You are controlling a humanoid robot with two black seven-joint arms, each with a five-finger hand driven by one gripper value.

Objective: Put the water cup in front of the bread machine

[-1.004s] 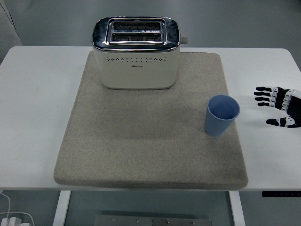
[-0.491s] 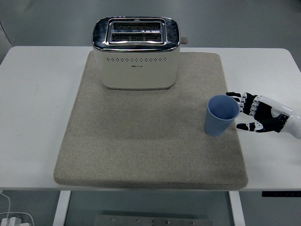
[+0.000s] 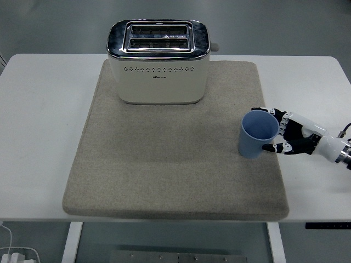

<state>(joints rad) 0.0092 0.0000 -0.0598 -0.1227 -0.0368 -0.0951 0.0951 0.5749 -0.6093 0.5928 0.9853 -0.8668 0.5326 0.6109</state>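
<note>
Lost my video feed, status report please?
Right hand wrapped round blue cup, grip not confirmed. Cup upright at mat's right edge, toaster at the back. Nothing between them. Left hand out of view.

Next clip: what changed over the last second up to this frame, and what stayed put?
The right hand moved in from the right edge across the table to the blue cup, its fingers now curling around the cup's right side; whether the grip is firm cannot be told. The cup has barely shifted, still on the mat's right side. The toaster stayed in place.
</note>
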